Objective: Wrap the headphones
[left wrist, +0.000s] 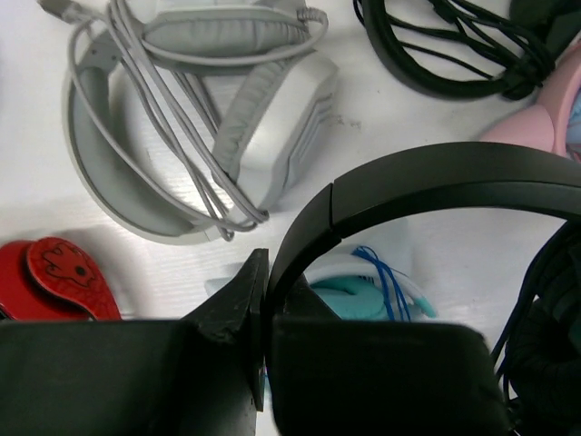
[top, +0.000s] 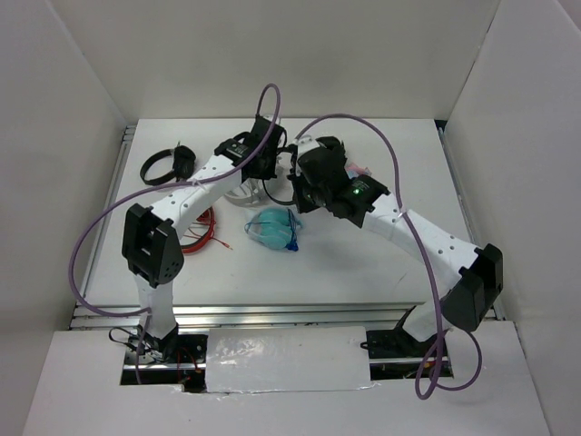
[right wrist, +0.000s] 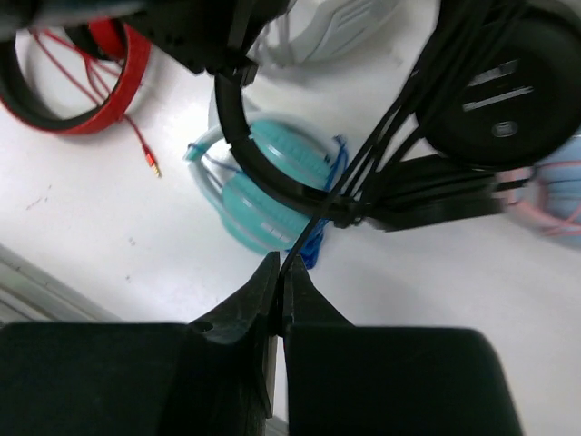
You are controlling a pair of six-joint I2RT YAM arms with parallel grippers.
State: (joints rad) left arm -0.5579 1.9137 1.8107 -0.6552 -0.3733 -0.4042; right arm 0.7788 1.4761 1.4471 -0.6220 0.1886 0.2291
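Headphones (left wrist: 436,186) held over teal pair (right wrist: 259,213); white pair (left wrist: 272,136), red pair (right wrist: 127,77) adj.

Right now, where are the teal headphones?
Top view: the teal headphones lie mid-table, right of the red cable, on the near side of the white headphones.

White pair (left wrist: 182,118): lying on the worktop (top: 363,263), its grey cable looping across the earcups.
Teal pair (top: 272,227): sitting near the worktop's middle, with a blue cable bunching at its side.
Red-and-black pair (left wrist: 54,277): resting left of the teal one.
Black pair (top: 163,166): lying far left, well apart.
Pink item (left wrist: 545,118): peeking in at the edge, possibly an earcup.
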